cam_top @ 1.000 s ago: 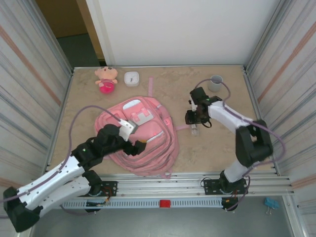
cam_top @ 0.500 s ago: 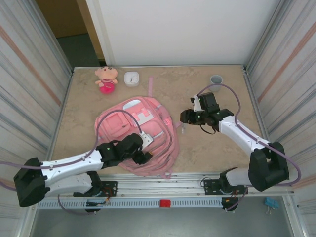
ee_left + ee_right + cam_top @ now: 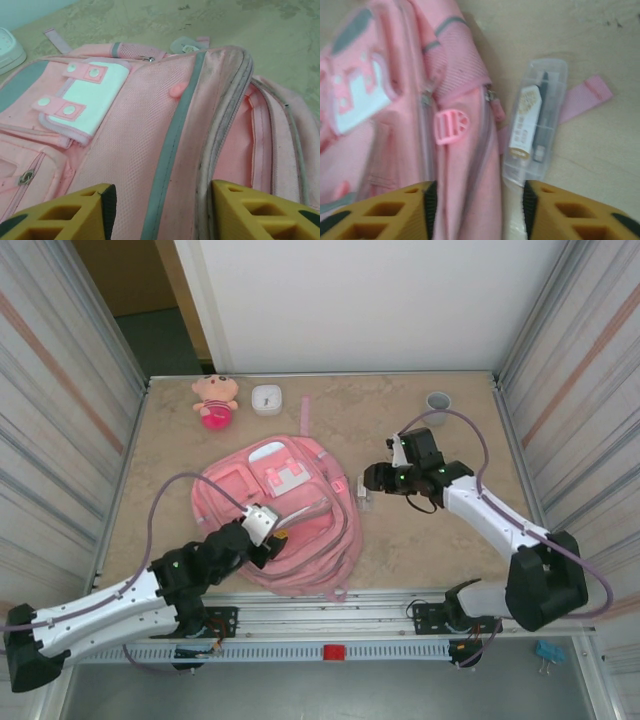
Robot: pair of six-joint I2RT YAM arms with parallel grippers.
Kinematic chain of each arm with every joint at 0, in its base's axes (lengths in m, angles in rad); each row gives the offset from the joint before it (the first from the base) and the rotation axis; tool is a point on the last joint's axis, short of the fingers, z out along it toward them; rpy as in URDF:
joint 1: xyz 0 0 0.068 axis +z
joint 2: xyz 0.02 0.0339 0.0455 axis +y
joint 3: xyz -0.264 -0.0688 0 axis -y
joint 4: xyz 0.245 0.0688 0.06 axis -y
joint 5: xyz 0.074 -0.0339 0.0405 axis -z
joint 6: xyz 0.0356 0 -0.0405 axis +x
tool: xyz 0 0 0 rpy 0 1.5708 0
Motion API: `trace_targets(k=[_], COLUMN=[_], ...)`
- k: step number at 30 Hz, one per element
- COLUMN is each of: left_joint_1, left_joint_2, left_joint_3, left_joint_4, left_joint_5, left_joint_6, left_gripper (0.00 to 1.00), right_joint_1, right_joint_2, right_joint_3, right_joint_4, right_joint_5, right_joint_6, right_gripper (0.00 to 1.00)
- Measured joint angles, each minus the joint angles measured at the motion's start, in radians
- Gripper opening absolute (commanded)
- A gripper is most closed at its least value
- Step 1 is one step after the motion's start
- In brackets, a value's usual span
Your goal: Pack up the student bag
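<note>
The table (image 3: 450,550) is tan and looks like stone. It has ribbed metal walls on the left and right and a white wall at the far end.

The student bag (image 3: 300,490) lies flat a little left of the middle, with its front pockets facing up. Its long side runs from the near edge toward the far wall. A loose flat strap points to the far wall. The zipped compartments curve at the near end, close to the table's near edge.

The left gripper (image 3: 159,195) is low over the near left part of the bag. Its yellow fingers (image 3: 75,212) stand apart with pink cloth between them, right by the zipper edge. I cannot tell if they pinch the cloth.

The right gripper (image 3: 476,192) hangs just right of the bag. Its fingers are spread apart and hold nothing. A clear case (image 3: 535,130) with pens inside lies on the table, just beside the bag and on top of a pink strap.

The right half of the table is mostly bare. A grey cup (image 3: 437,401) stands near the far right corner. A plush doll (image 3: 215,400) and a small white box (image 3: 266,398) sit by the far wall, apart from the bag. There is a bare strip between the bag and the left wall.
</note>
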Motion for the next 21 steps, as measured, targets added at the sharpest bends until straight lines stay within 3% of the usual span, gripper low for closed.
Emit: trace_targets(k=[4, 9, 13, 15, 21], left_joint_1=[0.000, 0.000, -0.001, -0.001, -0.001], left_joint_2=[0.035, 0.137, 0.247, 0.283, 0.301], left_joint_3=[-0.006, 0.004, 0.032, 0.051, 0.076], left_joint_4=[0.018, 0.030, 0.034, 0.029, 0.029], left_joint_5=[-0.011, -0.012, -0.013, -0.014, -0.014], left_joint_6=[-0.001, 0.000, -0.002, -0.004, -0.019], left_gripper=[0.47, 0.54, 0.52, 0.47, 0.18], right_joint_1=[0.067, 0.106, 0.128, 0.135, 0.130], right_joint_2=[0.132, 0.280, 0.375, 0.412, 0.529], right_joint_3=[0.066, 0.146, 0.219, 0.248, 0.328], right_joint_4=[-0.049, -0.100, -0.135, -0.149, -0.183], right_joint_5=[0.082, 0.150, 0.206, 0.232, 0.288], right_joint_6=[-0.017, -0.026, -0.035, -0.045, -0.057], right_gripper=[0.74, 0.76, 0.77, 0.77, 0.74])
